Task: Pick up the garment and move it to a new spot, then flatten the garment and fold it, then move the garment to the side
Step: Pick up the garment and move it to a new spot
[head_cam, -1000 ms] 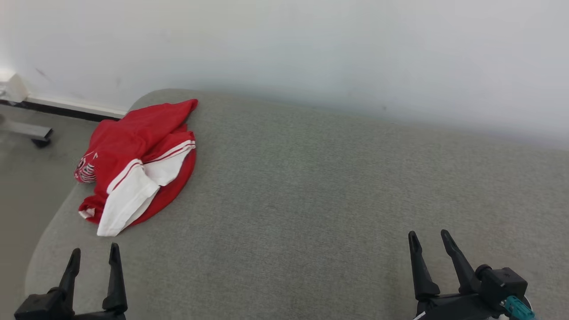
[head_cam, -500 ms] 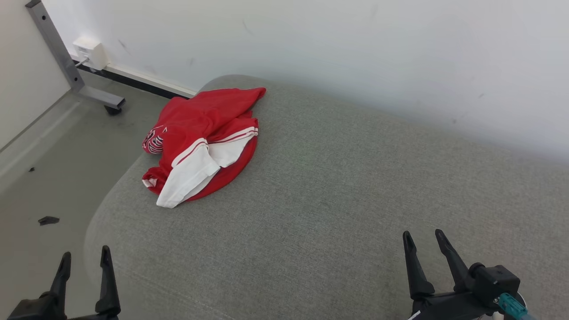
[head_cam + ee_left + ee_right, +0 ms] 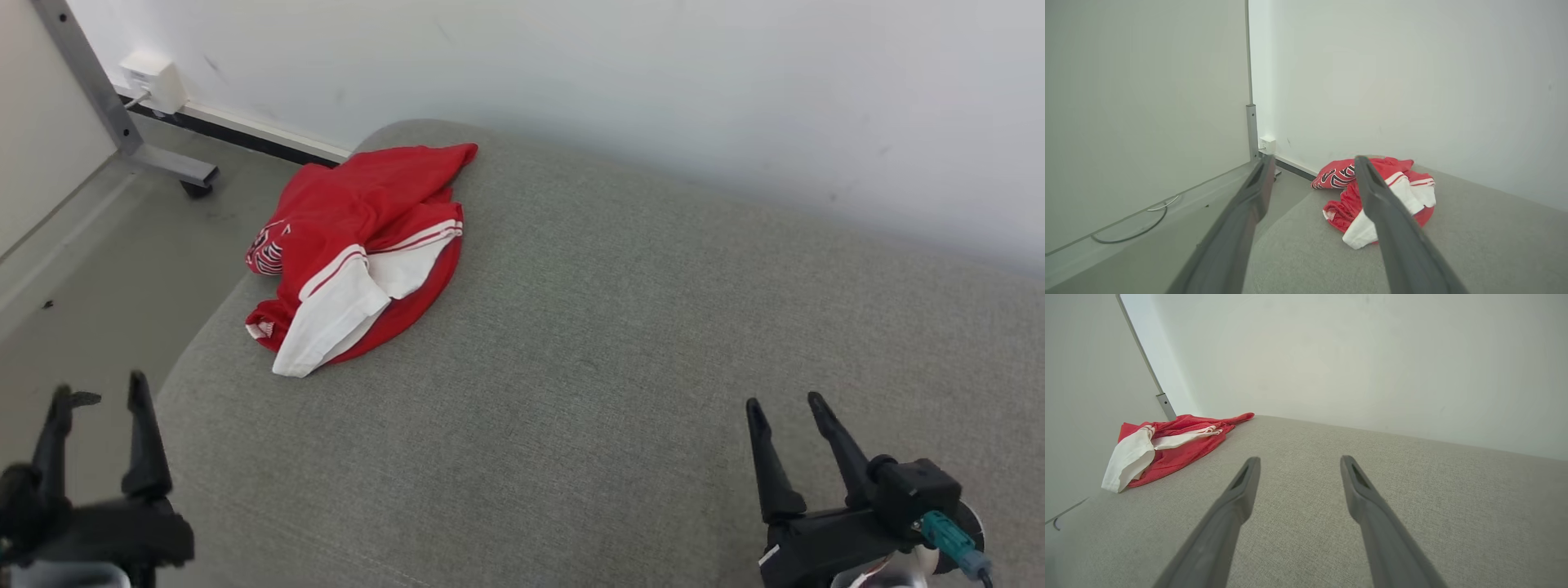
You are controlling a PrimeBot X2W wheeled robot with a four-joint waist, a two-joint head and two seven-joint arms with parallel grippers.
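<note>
1. Garment (image 3: 359, 245), red with white sleeve panels and striped trim, lies crumpled in a heap on the far left corner of the grey cushion (image 3: 620, 343).
2. We see its printed patch reaching the cushion's rounded left edge, next to the floor (image 3: 98, 269).
3. Our left gripper (image 3: 98, 385) shows at the lower left of the head view, against the floor just off the cushion's left edge. Its two fingers are spread wide with nothing between them.
4. In the left wrist view, the left gripper (image 3: 1313, 159) points toward the garment (image 3: 1414, 179) and is well apart from it.
5. Our right gripper (image 3: 783, 400) is over the near right part of the cushion, jaws wide and empty, far from the garment.
6. In the right wrist view, bare cushion fabric lies between the fingers of the right gripper (image 3: 1299, 458), and the garment (image 3: 1171, 445) sits off to the left.
7. Behind the cushion we see a white wall (image 3: 653, 82). A metal leg (image 3: 122, 139) on a caster stands on the floor at the far left, beside a small white box (image 3: 151, 77).
</note>
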